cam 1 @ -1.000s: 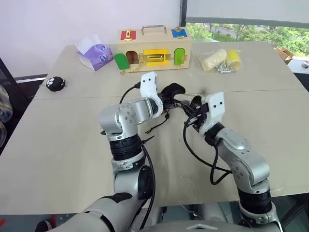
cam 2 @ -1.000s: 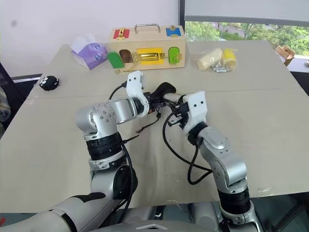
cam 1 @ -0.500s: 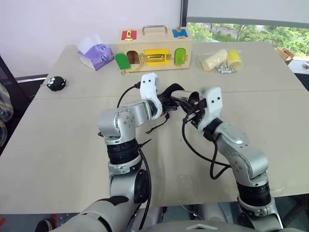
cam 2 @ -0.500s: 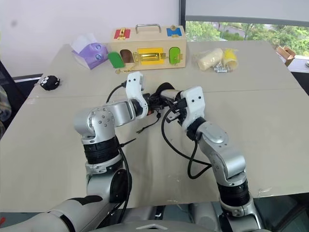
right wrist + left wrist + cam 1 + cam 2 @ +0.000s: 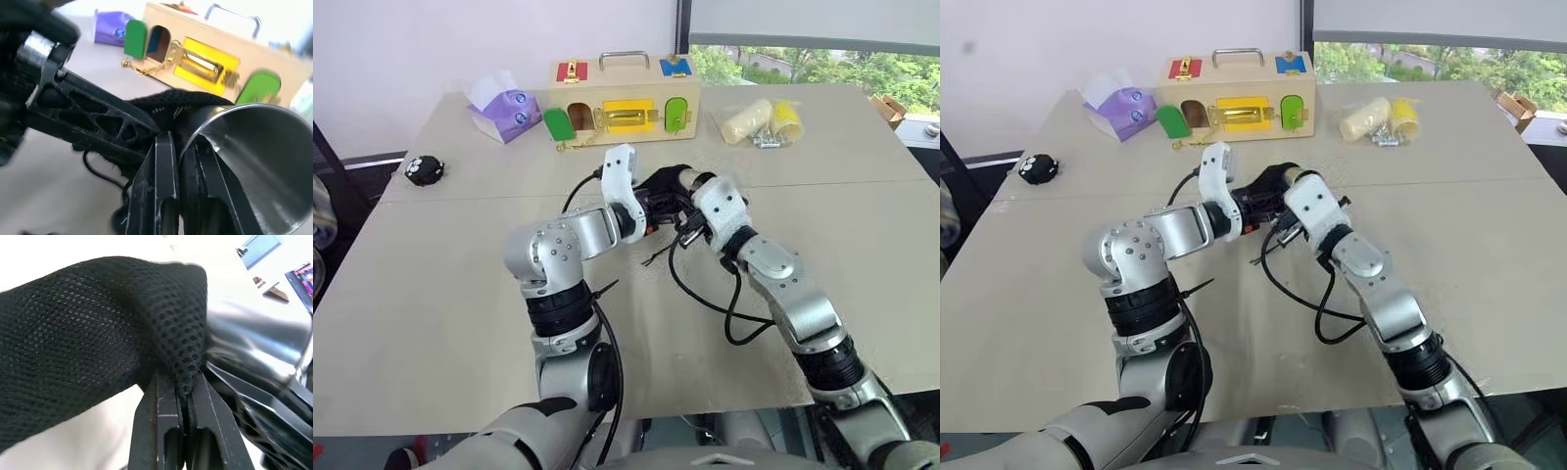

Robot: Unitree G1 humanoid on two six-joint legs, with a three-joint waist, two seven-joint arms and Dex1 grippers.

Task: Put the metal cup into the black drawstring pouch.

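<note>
While the left gripper (image 5: 178, 431) pinches the rim of the black pouch (image 5: 88, 338) with closed fingers, the right gripper (image 5: 183, 191) clamps the wall of the metal cup (image 5: 244, 156), both held above the counter (image 5: 431, 294). The cup's base looks just at the pouch mouth; next it probably needs pushing deeper inside. A wooden latch box (image 5: 625, 98), tissue pack (image 5: 504, 110) and wrapped rolls (image 5: 759, 119) lie well clear.

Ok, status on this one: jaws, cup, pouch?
Left gripper shut on black drawstring pouch. Right gripper shut on metal cup rim. Cup at pouch, not yet inside. Nothing in the way.
</note>
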